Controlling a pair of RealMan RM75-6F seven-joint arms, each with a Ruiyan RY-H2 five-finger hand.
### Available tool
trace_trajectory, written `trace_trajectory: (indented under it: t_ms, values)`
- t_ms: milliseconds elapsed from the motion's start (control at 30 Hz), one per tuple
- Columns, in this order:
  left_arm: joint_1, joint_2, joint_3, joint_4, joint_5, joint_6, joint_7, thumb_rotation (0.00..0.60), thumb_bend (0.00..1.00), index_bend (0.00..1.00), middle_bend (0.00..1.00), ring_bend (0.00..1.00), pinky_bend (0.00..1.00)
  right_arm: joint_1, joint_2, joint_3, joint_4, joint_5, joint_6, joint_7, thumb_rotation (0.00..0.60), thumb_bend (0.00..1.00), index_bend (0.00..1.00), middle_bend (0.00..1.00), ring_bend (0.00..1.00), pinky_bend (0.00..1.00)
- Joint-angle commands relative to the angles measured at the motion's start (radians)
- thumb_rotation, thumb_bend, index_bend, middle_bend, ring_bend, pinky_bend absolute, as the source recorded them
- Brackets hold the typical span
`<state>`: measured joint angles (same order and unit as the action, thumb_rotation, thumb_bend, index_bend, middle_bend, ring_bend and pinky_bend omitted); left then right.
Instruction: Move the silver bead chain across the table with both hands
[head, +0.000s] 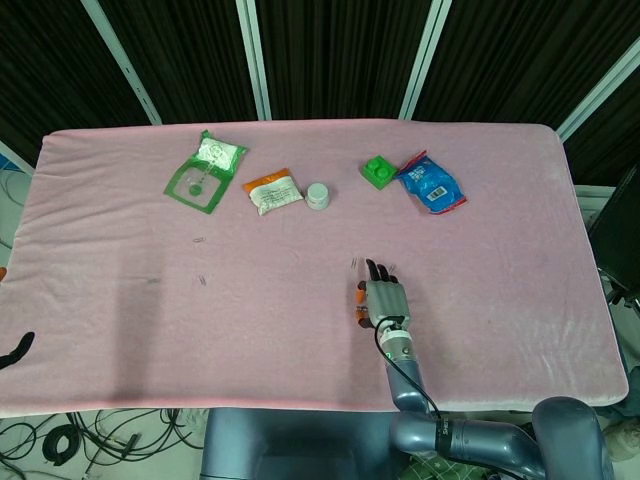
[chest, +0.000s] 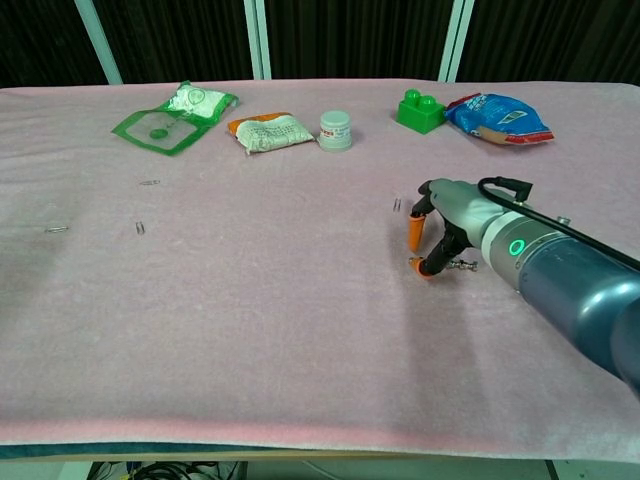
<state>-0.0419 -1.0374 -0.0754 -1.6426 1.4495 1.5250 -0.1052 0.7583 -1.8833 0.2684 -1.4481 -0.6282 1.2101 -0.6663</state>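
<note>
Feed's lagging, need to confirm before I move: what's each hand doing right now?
Left hand: barely visible at the table's edge in the head view; state cannot be told.
Right hand: fingertips down on the silver bead chain, still mostly open.
</note>
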Motion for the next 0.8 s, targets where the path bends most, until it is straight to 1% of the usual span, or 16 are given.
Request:
trace_trajectory:
  t_ms: [33, 800]
  values:
    - [0.000, -0.001, 0.000, 0.001, 0.000, 0.000, 0.000, 0.600, 0.26, 0.05, 0.02, 0.00, 0.00, -0.003, -0.003, -0.002, 0.005, -0.002, -0.003, 0.001, 0.600, 0.27, 0.54, 0.00, 0.04, 0.18]
    - [0.001, -0.004, -0.003, 0.005, -0.001, 0.005, 0.001, 0.600, 0.26, 0.05, 0.02, 0.00, 0.00, -0.015, -0.026, 0.007, 0.042, -0.012, -0.030, 0.007, 0.600, 0.27, 0.57, 0.00, 0.04, 0.18]
